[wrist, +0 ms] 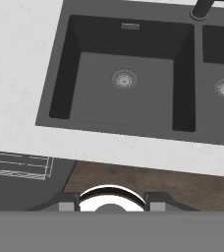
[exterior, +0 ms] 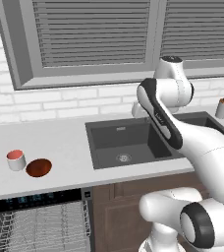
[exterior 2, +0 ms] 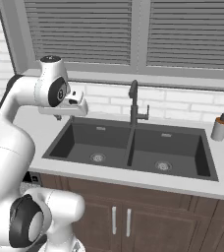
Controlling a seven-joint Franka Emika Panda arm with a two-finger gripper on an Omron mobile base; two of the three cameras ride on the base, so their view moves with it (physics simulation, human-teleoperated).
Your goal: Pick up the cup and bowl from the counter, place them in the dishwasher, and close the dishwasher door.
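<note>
At the lower left of the left base view, the dishwasher [exterior: 35, 219] stands open under the counter [exterior: 60, 142], its grey wire rack showing below a black control strip. Above it on the counter sits the cup [exterior: 16, 160], with the bowl [exterior: 39, 167] just beside it to the right, both left of the dark double sink [exterior: 128, 142]. In the right base view the gripper [exterior 2: 60, 116] hangs at upper left over the counter behind the sink's left corner; how far its jaws are parted cannot be told, and nothing is seen in them. A faucet [exterior 2: 133, 103] rises at centre, and a soap dispenser [exterior 2: 220, 127] stands at the far right.
</note>
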